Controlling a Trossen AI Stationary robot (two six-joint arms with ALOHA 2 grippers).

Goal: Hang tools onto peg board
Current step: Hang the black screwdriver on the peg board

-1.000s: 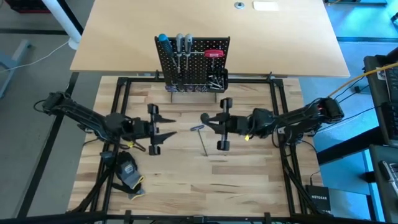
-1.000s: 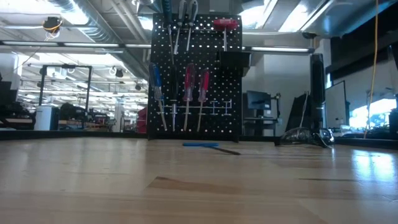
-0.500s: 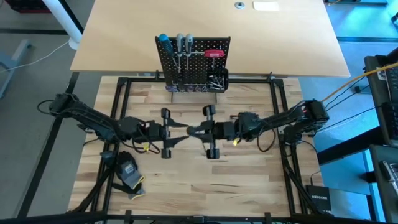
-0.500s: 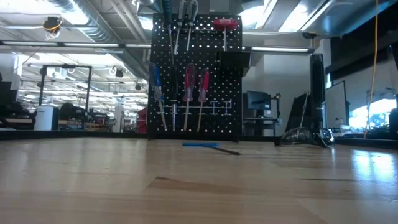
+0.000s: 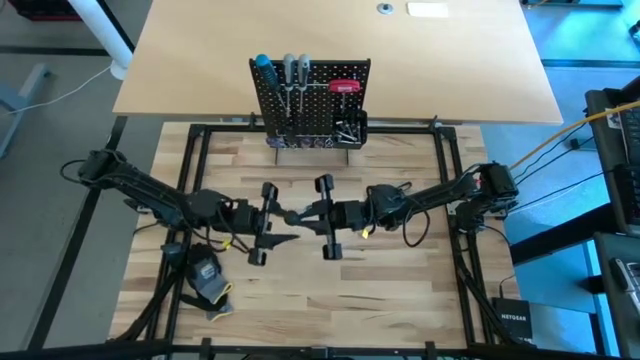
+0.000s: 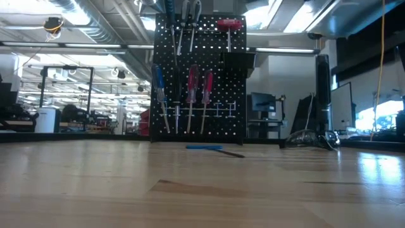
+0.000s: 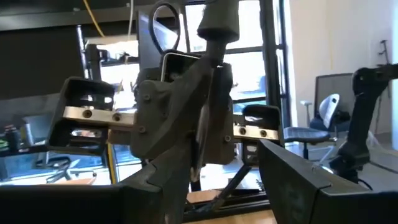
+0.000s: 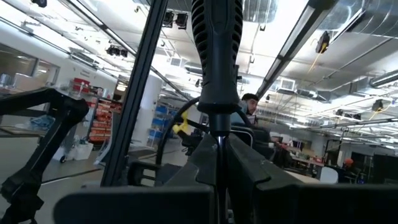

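1. Right gripper (image 5: 300, 214) fingers clamped on a black-handled tool (image 8: 216, 62), mid-desk.
2. Left gripper (image 5: 284, 213) fingers apart, facing it, likely for a handover.
3. Peg board (image 5: 310, 100) at desk rear, well apart.

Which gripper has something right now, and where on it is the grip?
The right gripper is shut on a dark-handled tool, gripping the thin shaft just below the ribbed handle. The left gripper faces it, open and holding nothing.

The black peg board (image 5: 310, 100) stands upright at the table's far side, hung with blue, grey and red screwdrivers (image 6: 190, 95). A blue-handled tool (image 6: 204, 147) lies flat before it.
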